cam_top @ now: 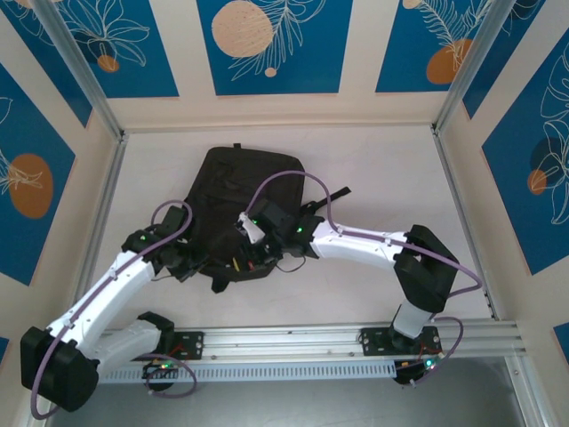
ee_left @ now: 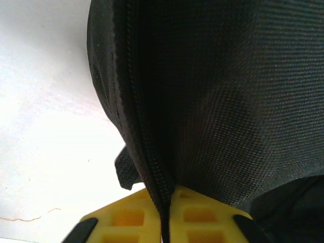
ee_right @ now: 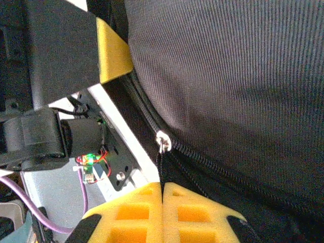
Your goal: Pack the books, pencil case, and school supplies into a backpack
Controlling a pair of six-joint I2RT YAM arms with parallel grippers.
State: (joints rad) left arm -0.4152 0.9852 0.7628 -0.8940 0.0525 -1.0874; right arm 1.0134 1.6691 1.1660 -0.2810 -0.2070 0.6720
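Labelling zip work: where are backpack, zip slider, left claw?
backpack (cam_top: 240,178), top external view, upper fabric panel.
zip slider (ee_right: 163,142), right wrist view, metal body.
left claw (ee_left: 165,217), left wrist view, between yellow fingertips.

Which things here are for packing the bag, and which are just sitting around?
For the job: backpack; zip; left pincer, shut on the backpack; right pincer, shut on the zip.
Just there: table; rail; blue wall panels.

1. Right of the backpack (cam_top: 253,182) and beyond it, you have bare desk (cam_top: 382,169) to pass over.
2. At the backpack's near edge, the left pincer (ee_left: 165,198) and right pincer (ee_right: 162,188), both clamped on its zip seam, block your way.
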